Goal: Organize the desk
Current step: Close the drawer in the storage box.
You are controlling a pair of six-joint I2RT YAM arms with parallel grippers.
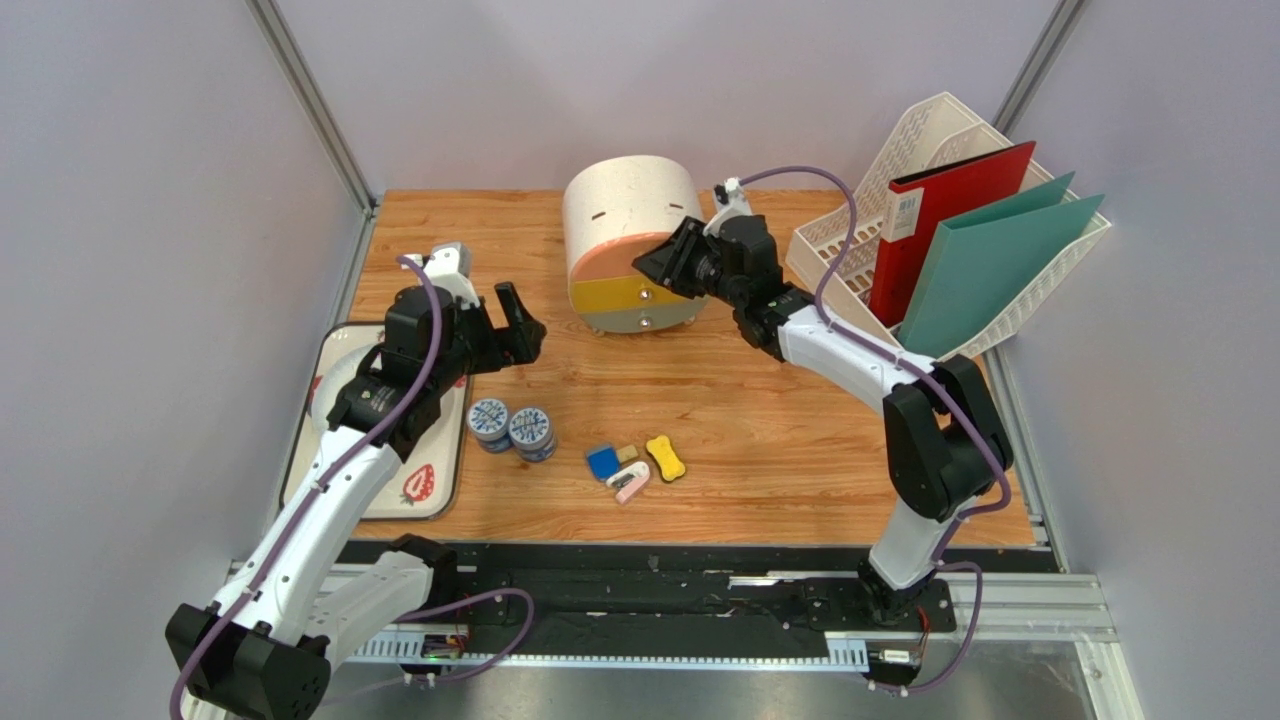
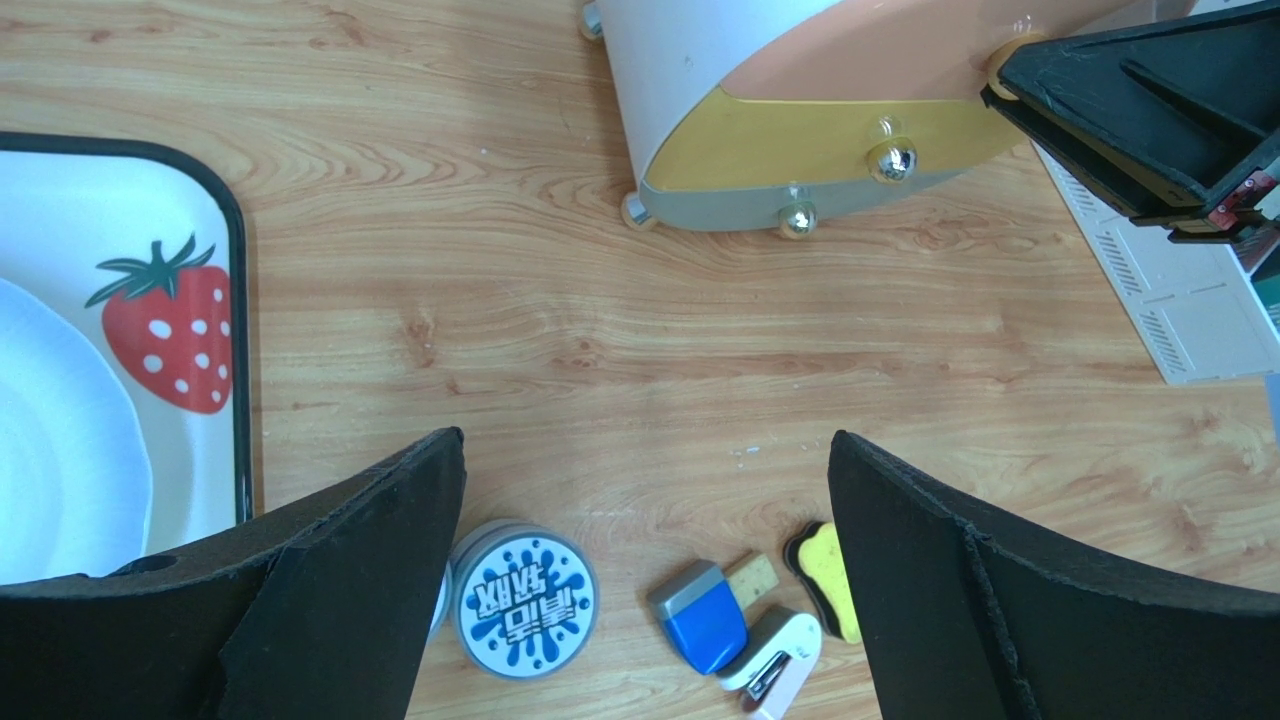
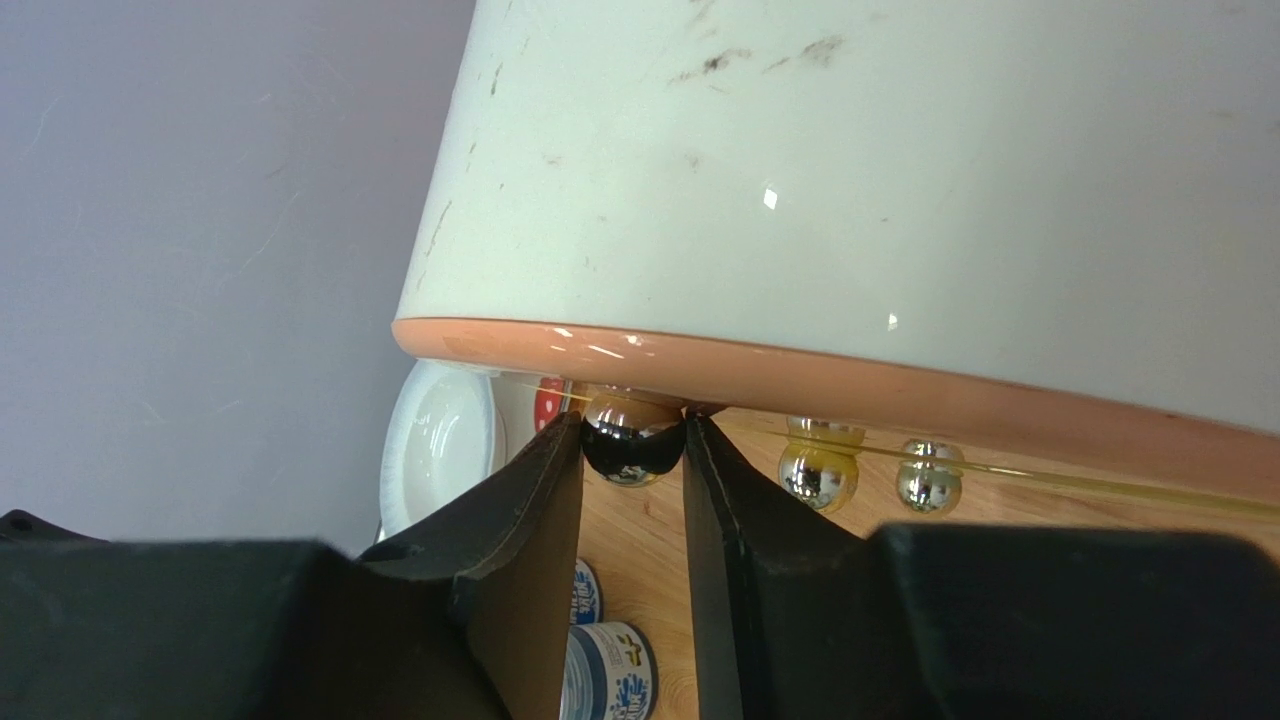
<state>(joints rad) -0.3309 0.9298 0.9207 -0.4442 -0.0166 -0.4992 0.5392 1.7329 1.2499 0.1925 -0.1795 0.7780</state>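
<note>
R gripper (image 3: pixel 633 450) opening at the chrome knob (image 3: pixel 631 435) of the peach top drawer (image 1: pixel 609 258) of a white round-backed drawer unit (image 1: pixel 631 203), upper centre of top view. L gripper (image 1: pixel 484 300) spread wide, nothing btwn fingers, hovering left of centre over the desk (image 1: pixel 781 435). Desk = orange-brown wood grain, fills mid frame; metal posts (image 1: pixel 308 90) and grey walls (image 1: pixel 150 225) around it. Strawberry-print tray (image 2: pixel 181 225) at left edge w/ white plate (image 2: pixel 60 435). Two blue-label tins (image 1: pixel 508 428) just beside tray. Small stationery pieces (image 1: pixel 631 465) lower centre. White file rack (image 1: pixel 887 180) upper right w/ red folder (image 1: pixel 962 210) + teal folder (image 1: pixel 999 263).
</note>
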